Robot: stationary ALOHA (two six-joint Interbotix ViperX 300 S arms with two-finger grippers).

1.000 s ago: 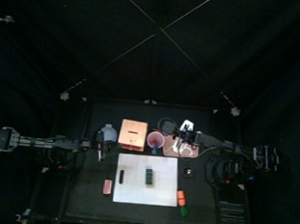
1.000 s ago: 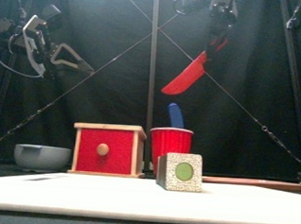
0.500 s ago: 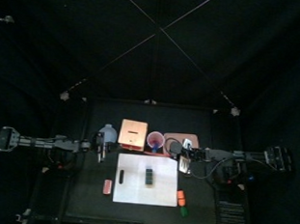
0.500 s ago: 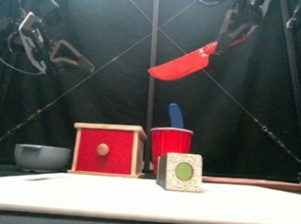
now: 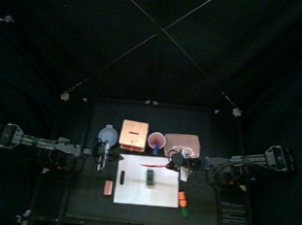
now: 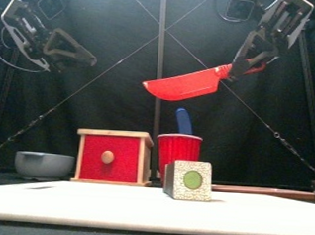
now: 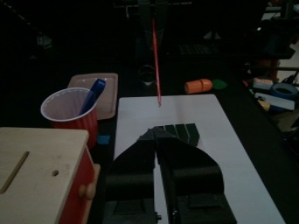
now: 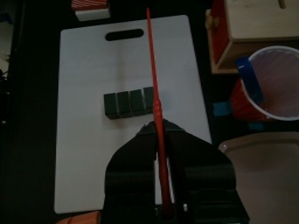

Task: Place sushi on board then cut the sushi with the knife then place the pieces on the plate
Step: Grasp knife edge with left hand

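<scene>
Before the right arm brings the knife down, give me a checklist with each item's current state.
1. The sushi roll lies on the white board: ok.
2. The red knife is clamped in the right hand: ok.
3. Blade on a seam between blocks: cannot tell; it lines up near one end of the roll.
4. Blade clear of the roll: ok, high above it.
5. The left hand out of the cut path: ok, raised off to the left, shut and empty.
6. The pink plate in place behind the board: ok.
</scene>
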